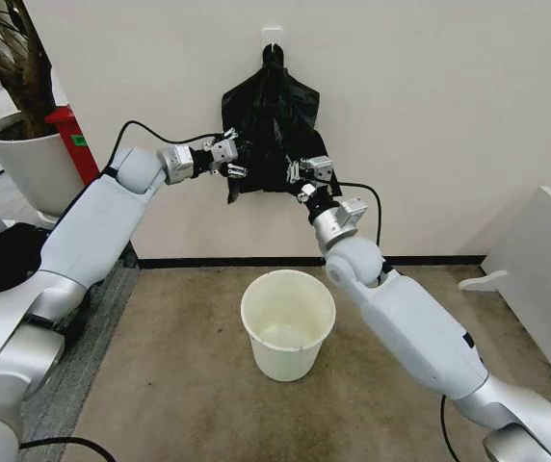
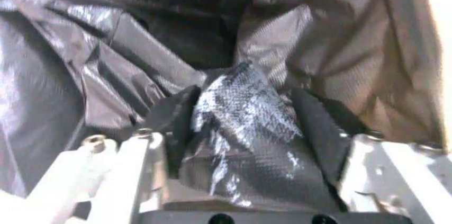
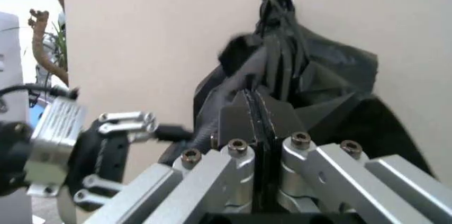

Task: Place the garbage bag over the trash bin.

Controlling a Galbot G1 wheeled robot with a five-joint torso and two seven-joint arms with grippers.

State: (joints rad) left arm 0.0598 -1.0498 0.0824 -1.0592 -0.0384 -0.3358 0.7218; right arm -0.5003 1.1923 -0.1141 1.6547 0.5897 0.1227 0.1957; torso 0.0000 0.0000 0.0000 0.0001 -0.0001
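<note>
Left gripper (image 1: 240,162): we saw it closing on the garbage bag (image 1: 268,115);
Right gripper (image 1: 301,178): pinched film;
Trash bin (image 1: 288,322): floor, below.

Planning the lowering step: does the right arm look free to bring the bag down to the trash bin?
Probably yes. The right gripper is shut on the garbage bag on the wall; the trash bin stands open-topped below it, with nothing between.
</note>
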